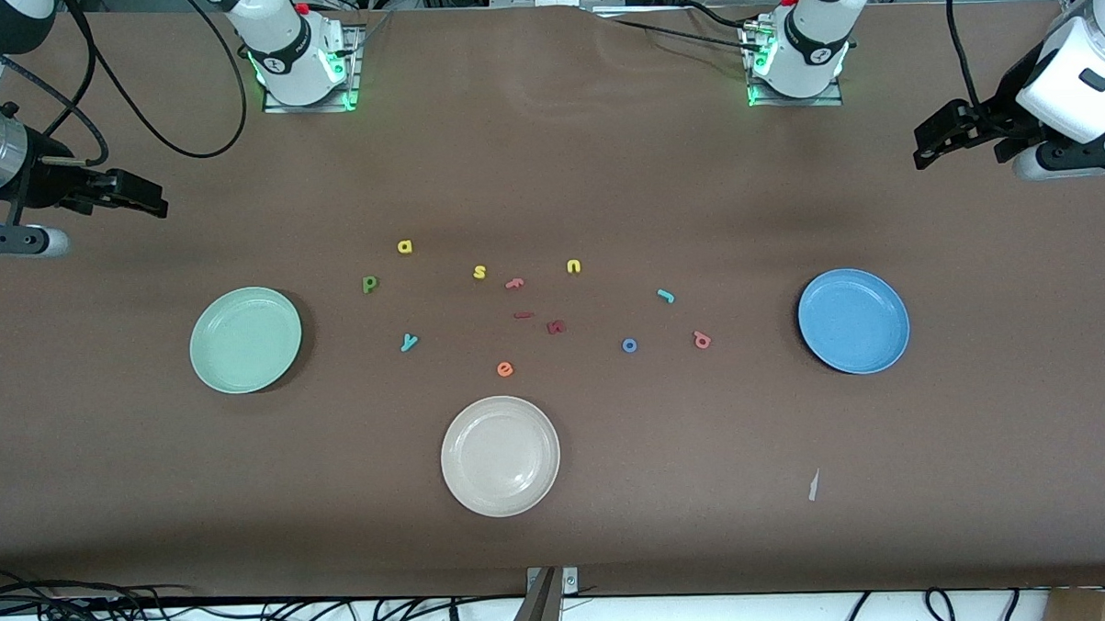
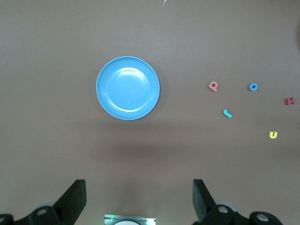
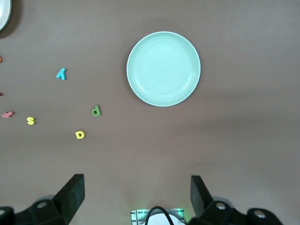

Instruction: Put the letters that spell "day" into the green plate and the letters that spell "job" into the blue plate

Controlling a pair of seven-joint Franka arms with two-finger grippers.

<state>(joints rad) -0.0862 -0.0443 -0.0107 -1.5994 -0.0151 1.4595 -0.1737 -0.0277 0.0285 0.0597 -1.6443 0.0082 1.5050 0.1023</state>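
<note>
Both plates sit bare — green plate (image 1: 246, 340) toward the right arm's end, blue plate (image 1: 853, 320) toward the left's. The "day" letters — d (image 1: 370, 284), a (image 1: 405, 247), y (image 1: 409, 342) — and j (image 1: 665, 295), o (image 1: 629, 345), b (image 1: 701, 339) lie between them. Left gripper (image 1: 934, 141) and right gripper (image 1: 139, 194) wait over the table's ends, fingers spread, holding nothing.

**Colours on the table**

I'm looking at a plain brown table (image 1: 602, 162). The green plate (image 1: 246, 340) shows pale mint, the blue plate (image 1: 853, 321) a solid medium blue, and the third plate (image 1: 501, 456) is cream-white. Among the letters I'm seeing a dark green "d" (image 1: 370, 284), a yellow "a" (image 1: 405, 247), a teal "y" (image 1: 409, 342), a teal "j" (image 1: 666, 295), a blue "o" (image 1: 629, 345) and a coral-pink "b" (image 1: 701, 339). The "s" (image 1: 479, 273) and "u" (image 1: 574, 266) are yellow, the "e" (image 1: 505, 369) orange, and one letter (image 1: 556, 327) dark red.
</note>
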